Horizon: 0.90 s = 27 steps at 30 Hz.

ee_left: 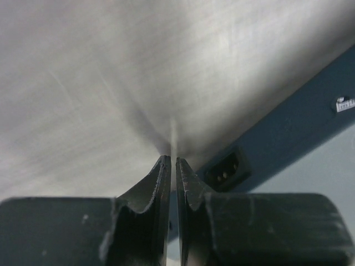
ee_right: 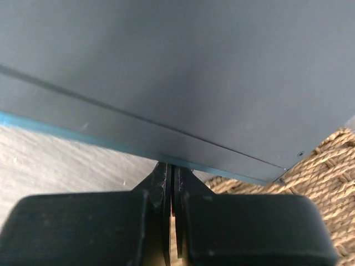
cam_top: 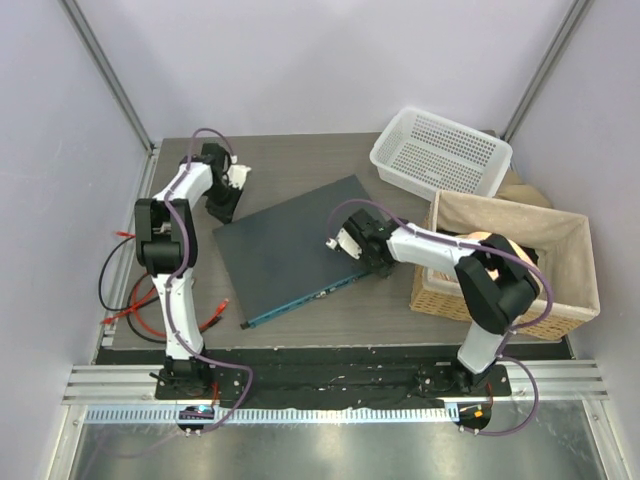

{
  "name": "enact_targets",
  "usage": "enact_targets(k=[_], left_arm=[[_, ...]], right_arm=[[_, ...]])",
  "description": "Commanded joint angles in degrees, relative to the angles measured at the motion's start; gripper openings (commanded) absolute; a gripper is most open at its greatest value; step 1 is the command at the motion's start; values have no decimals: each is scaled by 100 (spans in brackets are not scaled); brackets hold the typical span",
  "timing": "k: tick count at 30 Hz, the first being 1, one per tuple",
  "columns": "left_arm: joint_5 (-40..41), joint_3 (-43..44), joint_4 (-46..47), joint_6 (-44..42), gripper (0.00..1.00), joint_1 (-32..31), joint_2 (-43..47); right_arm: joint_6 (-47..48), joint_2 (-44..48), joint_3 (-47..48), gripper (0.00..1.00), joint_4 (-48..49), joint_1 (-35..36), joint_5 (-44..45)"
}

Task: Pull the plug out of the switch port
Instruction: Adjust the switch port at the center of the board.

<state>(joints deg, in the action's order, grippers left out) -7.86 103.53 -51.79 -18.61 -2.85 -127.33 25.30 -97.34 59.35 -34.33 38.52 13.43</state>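
We look down on a grey-brown wood-grain table [cam_top: 300, 165] set in a booth of pale lilac walls [cam_top: 300, 60], with bare metal posts [cam_top: 110, 75] slanting up at the corners. Along the near edge run a black mat [cam_top: 330, 360], an aluminium rail [cam_top: 330, 385] and a white slotted duct [cam_top: 330, 412].

The switch [cam_top: 285, 250] lies flat and askew in the middle of the table, its bluish front edge turned toward the near side. We cannot make out its sockets. To its far right stands a white perforated basket [cam_top: 440, 152]. Nearer on that side is a cloth-lined wicker basket [cam_top: 575, 300]. Red and black cables [cam_top: 135, 305] loop off the table's left edge.

The left gripper [cam_top: 222, 212] hangs at the switch's far left corner. In the wrist view, its fingers [ee_left: 161, 177] are drawn almost together, with only a thin slit between them. They are just beside a side wall carrying a three-pin power inlet [ee_left: 227, 169]. We see nothing held.

The right gripper [cam_top: 376, 264] sits at the front edge near the right corner. Its fingers [ee_right: 161, 180] are pressed together, with their tips against the blue strip.
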Motion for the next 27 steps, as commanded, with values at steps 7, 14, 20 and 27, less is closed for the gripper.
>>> enact_targets(k=[7, 14, 20, 27], left_arm=[[-497, -2239, -798, -90, 13, -119, 1385], [-568, -2776, -912, -55, 13, -93, 1947], [-628, -2935, -798, 68, 13, 21, 2142], [-797, -2329, -912, 332, 14, 13, 1816]], right_arm=[[283, -2015, 2930, 1, 1095, 331, -42], [151, -2981, 4162, 1, 972, 1130, -113], [264, -4159, 5840, 1, 1077, 1377, 519], [642, -3515, 5590, 1, 1226, 1000, 845]])
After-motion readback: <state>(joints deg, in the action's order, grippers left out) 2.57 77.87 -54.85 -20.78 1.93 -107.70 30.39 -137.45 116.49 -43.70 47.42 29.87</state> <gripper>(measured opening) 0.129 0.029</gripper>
